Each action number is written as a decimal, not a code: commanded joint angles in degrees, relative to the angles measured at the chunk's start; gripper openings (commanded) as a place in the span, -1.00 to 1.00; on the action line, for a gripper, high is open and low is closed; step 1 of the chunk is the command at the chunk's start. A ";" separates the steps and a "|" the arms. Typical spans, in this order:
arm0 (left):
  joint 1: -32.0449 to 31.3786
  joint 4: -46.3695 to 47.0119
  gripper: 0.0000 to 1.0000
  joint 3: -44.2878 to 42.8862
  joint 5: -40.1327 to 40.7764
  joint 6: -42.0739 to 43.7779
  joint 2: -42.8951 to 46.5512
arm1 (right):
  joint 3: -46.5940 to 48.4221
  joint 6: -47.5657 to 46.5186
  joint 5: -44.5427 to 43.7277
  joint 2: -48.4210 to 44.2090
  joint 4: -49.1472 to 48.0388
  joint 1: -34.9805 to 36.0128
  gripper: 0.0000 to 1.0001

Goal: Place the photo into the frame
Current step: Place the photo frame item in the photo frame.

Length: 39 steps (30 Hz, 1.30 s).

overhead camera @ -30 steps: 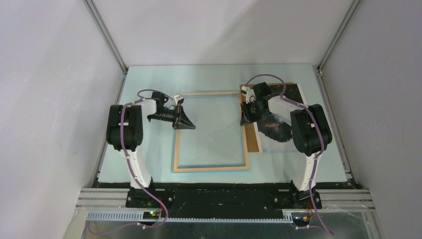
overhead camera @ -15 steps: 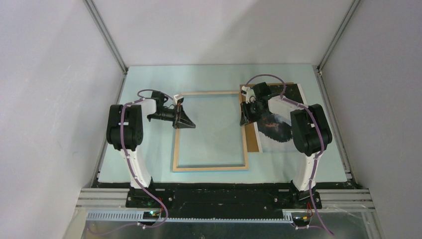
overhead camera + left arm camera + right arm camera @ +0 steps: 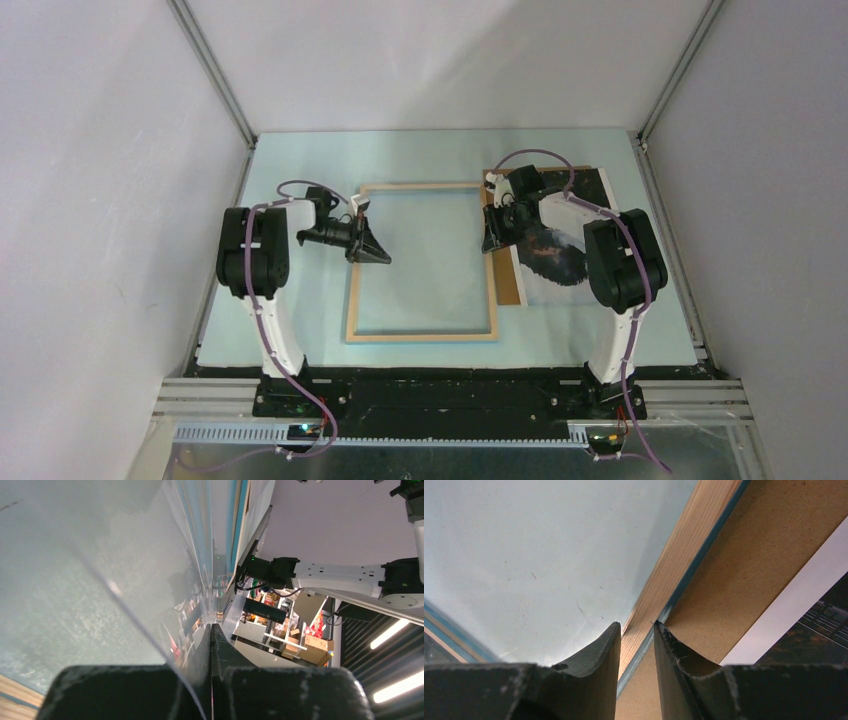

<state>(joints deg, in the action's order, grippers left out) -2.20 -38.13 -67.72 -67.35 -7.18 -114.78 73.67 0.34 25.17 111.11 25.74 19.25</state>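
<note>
Closest in, the left gripper [image 3: 371, 249] is closed tight, fingertips meeting in one seam [image 3: 212, 628]. The curled edge of a clear sheet [image 3: 125, 555] runs into that seam, apparently pinched there, at the frame's left rail. The right gripper [image 3: 491, 240] stands partly open, one finger on each side of the frame's right rail [image 3: 635, 625], and seems to clamp it.

Count:
- two arms, two grippers
- one frame [image 3: 422, 338], flat on the mat, pale wood face up, blue showing only along its edge [image 3: 696, 555]
- one photo [image 3: 548, 262], picture side up
- one brown backing board [image 3: 509, 285]
- one clear sheet

The photo is not in the frame. It lies on the backing board just right of the frame, partly under the right arm. Its white border [image 3: 794, 595] runs alongside the bare board [image 3: 734, 580].

Edges and room:
- The frame's right rail lies over or against the board's left edge; I cannot tell which.
- The photo's far corner sits near the back right of the mat [image 3: 300, 180].
- Bare mat shows behind the frame and at its left; inside its opening the mat shows through the clear sheet.

Writing: boxes [image 3: 305, 650] in the room beyond, lettering too small to read.
</note>
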 commanded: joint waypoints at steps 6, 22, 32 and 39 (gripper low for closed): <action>0.51 1.74 -1.00 -3.47 4.18 3.77 0.05 | 2.01 0.13 3.13 0.66 0.80 0.34 -0.31; 0.48 1.72 -1.00 -4.62 6.93 4.59 0.38 | 2.06 0.23 3.42 0.89 0.76 0.35 -0.33; -0.48 1.69 -1.00 -3.38 7.02 4.75 0.25 | 2.05 0.38 3.35 1.08 0.70 0.78 -0.33; -0.60 1.98 -0.86 -3.23 11.21 4.48 0.22 | 2.07 0.43 3.37 1.05 0.56 0.88 -0.33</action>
<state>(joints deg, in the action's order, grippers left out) -2.13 -38.11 -69.89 -58.74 -4.40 -115.20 73.76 0.40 26.44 111.55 25.91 19.33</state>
